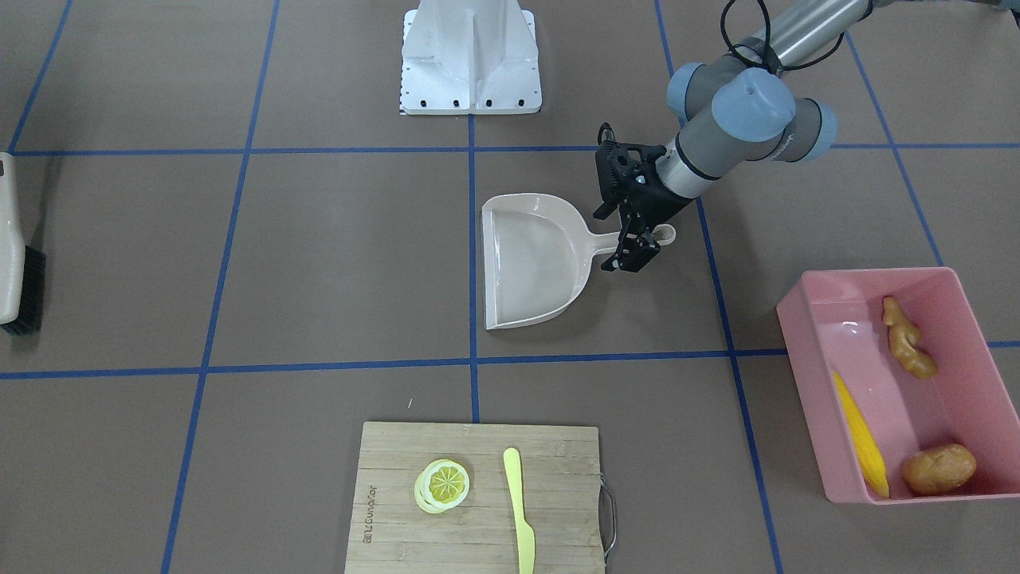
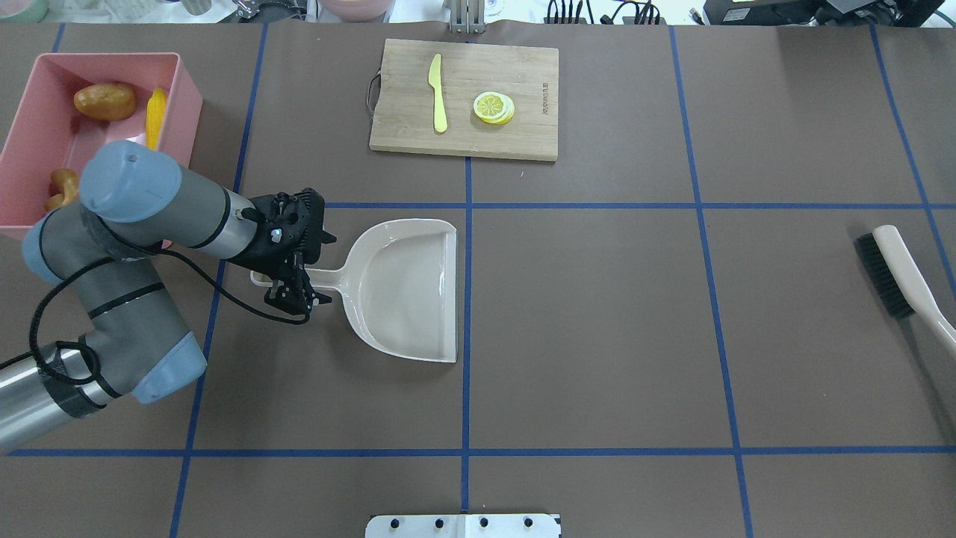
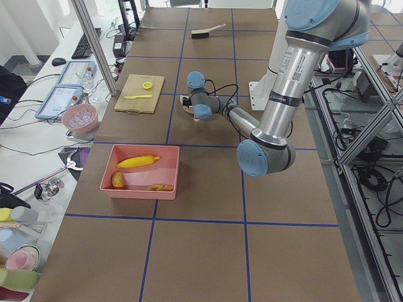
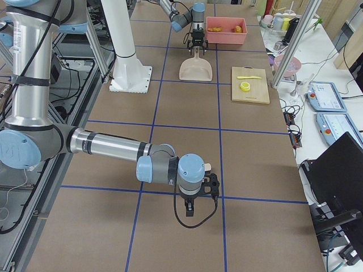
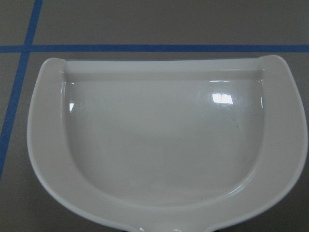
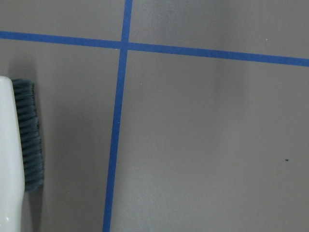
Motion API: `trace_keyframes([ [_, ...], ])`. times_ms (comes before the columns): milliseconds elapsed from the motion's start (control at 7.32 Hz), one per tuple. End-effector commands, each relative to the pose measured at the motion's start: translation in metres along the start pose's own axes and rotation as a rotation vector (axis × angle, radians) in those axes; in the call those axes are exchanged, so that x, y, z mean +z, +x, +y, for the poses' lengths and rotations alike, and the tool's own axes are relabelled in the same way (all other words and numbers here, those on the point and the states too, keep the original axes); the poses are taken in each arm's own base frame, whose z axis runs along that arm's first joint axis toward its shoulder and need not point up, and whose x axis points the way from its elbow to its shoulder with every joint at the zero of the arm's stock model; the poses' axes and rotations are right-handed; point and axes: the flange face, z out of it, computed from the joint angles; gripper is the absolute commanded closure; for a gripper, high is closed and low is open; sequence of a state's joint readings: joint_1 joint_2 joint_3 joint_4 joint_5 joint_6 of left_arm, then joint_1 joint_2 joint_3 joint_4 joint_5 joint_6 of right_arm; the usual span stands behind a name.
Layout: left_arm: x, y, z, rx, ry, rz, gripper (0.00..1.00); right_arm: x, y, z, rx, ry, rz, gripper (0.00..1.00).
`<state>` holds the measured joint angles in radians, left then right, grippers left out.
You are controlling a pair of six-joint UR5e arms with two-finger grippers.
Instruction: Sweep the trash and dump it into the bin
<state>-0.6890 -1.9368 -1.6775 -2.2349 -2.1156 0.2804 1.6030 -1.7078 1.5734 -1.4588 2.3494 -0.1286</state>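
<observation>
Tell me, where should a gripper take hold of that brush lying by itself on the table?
The bare beige handle, past the black bristles. The brush lies flat with bristles pointing sideways, so come straight down, fingers across the narrow handle; bristles would probably give under a grip.

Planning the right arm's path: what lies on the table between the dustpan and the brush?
Nothing. In the overhead view the stretch from dustpan to brush is bare table, crossed only by blue tape lines.
</observation>
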Motion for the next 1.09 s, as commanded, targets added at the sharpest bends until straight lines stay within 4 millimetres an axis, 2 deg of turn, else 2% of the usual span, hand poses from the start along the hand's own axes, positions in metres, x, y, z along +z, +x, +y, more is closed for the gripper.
trace_keyframes([
  [0,-0.049,-0.017,0.013,-0.113,-0.083,-0.195,0.02,0.004,0.004,0.002,0.008,-0.008,0.000,0.00],
  [137,-0.073,-0.026,0.020,-0.212,-0.168,-0.330,0.02,0.006,0.006,0.003,0.012,-0.012,-0.001,0.00],
  [273,-0.111,-0.041,0.031,-0.303,-0.230,-0.459,0.02,0.005,0.005,0.002,0.010,-0.010,-0.002,0.00],
  [410,-0.138,-0.054,0.045,-0.411,-0.265,-0.516,0.02,0.006,0.005,0.002,0.011,-0.011,-0.002,0.00],
  [683,-0.160,-0.056,0.106,-0.673,-0.277,-0.530,0.02,0.004,0.004,0.001,0.008,-0.008,-0.002,0.00],
  [819,-0.169,-0.055,0.125,-0.848,-0.250,-0.491,0.02,0.004,0.004,0.001,0.009,-0.008,-0.003,0.00],
  [956,-0.182,-0.056,0.156,-0.985,-0.250,-0.426,0.02,0.004,0.004,0.001,0.008,-0.008,-0.003,0.00],
])
